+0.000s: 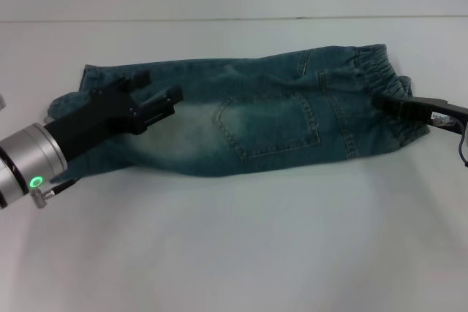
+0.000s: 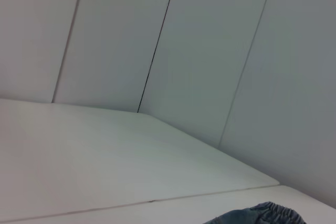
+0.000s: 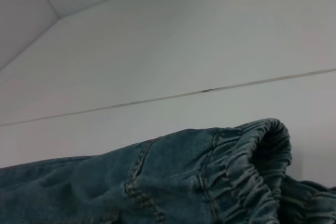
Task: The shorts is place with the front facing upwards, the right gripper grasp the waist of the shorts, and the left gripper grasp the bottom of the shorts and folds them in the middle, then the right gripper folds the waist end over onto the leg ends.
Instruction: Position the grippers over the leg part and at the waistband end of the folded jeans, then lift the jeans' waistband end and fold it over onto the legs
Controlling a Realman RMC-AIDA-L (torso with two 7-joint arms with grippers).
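Observation:
The blue-green denim shorts [image 1: 248,118] lie lengthwise across the white table, doubled along their length, with a stitched pocket on top. The puckered waist [image 1: 365,60] is at the right and the leg ends [image 1: 88,78] at the left. My left gripper [image 1: 162,87], with its silver wrist and green light, hovers open over the faded patch near the leg ends. My right gripper [image 1: 387,105] reaches in from the right edge and is closing on the waist. The right wrist view shows the gathered waist [image 3: 252,177] bunched and slightly raised. A bit of waist [image 2: 262,214] shows in the left wrist view.
The white table [image 1: 241,253] stretches in front of and behind the shorts. Its back edge meets a pale panelled wall [image 2: 210,51]. A black cable [image 1: 462,147] hangs at the right arm.

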